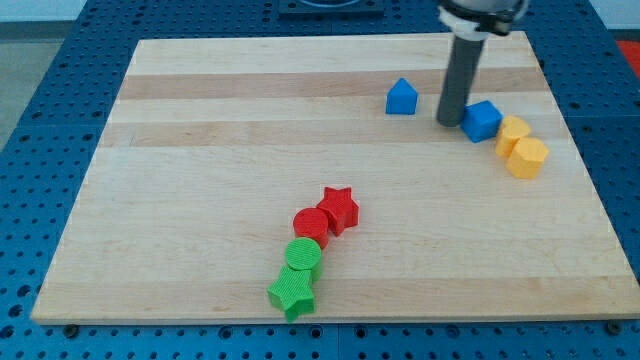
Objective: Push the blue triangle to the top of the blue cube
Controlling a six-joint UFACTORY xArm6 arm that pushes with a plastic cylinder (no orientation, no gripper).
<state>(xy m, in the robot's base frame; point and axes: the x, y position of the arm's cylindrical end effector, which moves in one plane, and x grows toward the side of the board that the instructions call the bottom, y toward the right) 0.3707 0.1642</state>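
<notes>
The blue triangle (401,97) lies on the wooden board (200,150) toward the view's upper right. The blue cube (481,120) lies to its right and slightly lower. My dark rod comes down from the view's top, and my tip (450,122) rests on the board just left of the blue cube, touching or nearly touching its left side. The tip stands between the two blue blocks, to the right of and slightly below the triangle, with a gap between tip and triangle.
Two yellow blocks (521,146) sit against the blue cube's lower right. A red star (340,208), a red cylinder (311,225), a green cylinder (303,255) and a green star (293,292) form a chain near the view's bottom centre.
</notes>
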